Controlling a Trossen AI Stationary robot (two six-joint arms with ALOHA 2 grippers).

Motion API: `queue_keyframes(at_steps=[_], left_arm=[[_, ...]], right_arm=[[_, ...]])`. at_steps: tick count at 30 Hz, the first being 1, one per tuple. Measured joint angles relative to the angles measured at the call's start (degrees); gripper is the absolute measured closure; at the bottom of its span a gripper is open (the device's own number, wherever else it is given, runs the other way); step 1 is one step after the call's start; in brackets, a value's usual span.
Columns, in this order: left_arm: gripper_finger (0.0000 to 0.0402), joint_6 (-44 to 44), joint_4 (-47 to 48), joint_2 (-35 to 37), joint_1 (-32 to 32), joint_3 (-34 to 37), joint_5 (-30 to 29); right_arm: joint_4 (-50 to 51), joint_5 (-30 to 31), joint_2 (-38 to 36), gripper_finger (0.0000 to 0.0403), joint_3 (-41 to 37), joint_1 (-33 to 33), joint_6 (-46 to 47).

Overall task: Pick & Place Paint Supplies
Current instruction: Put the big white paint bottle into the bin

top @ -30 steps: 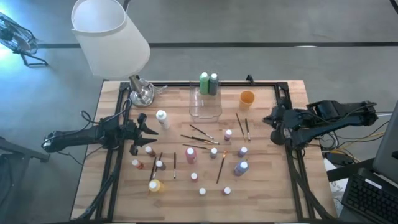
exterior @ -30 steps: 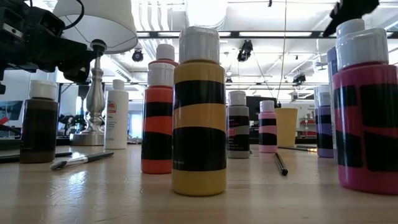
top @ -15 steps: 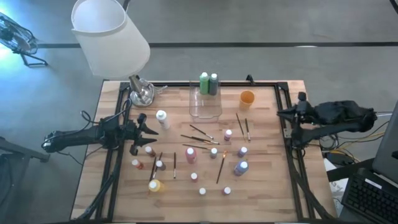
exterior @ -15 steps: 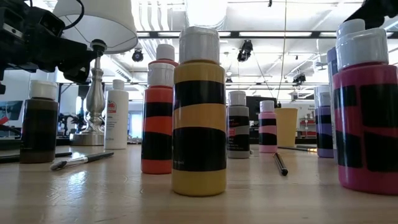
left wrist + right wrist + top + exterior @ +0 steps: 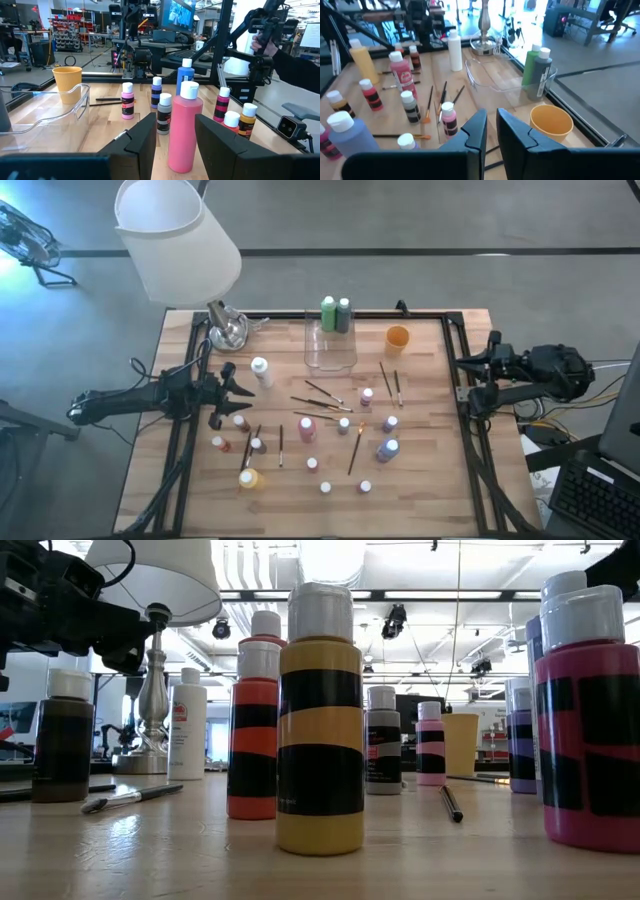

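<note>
From above, bottles point(image 5: 307, 427) and brushes point(image 5: 322, 391) litter my wooden table point(image 5: 430, 480); my left gripper point(image 5: 236, 388) gapes empty, my right gripper point(image 5: 492, 358) sits nearly closed just inside the table's right edge. Low down, a yellow bottle point(image 5: 320, 720) fronts ceiling lights. No label is readable.

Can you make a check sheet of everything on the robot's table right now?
Surface: wooden table, black frame along its edges.
Job's things: small paint bottles and paintbrushes scattered mid-table; green bottle and a darker one stand in the clear box.
Clutter: orange cup, lamp.
Hands: left hand open facing a pink bottle, holding nothing; right hand shut, empty, just inside the table's right edge.
Cables: some by the right arm.
Surroundings: workshop room, a person's sleeve.
</note>
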State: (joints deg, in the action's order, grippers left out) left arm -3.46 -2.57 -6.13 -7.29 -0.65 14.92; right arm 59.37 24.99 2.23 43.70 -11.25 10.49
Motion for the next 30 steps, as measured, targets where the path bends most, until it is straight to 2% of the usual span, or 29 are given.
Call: queue_keyframes(at_steps=[7,17,24,30], left_arm=[[0.0262,-2.71,-1.16,-0.01,-0.01,0.05,0.08],[0.0262,-1.73,-13.36,0.00,0.00,0.04,-4.34],[0.0253,-6.60,0.40,-2.04,-0.04,-7.04,-14.19],[0.0217,-5.26,5.08,-6.28,-0.04,-14.09,-15.00]], right_arm=[[0.02,0.04,-2.16,0.0340,0.09,0.00,0.01],[0.05,0.07,-0.98,0.0307,0.11,0.00,0.00],[0.05,0.07,-0.72,0.0285,0.11,0.00,0.00],[0.04,0.07,-0.72,0.0267,0.11,0.00,-0.01]])
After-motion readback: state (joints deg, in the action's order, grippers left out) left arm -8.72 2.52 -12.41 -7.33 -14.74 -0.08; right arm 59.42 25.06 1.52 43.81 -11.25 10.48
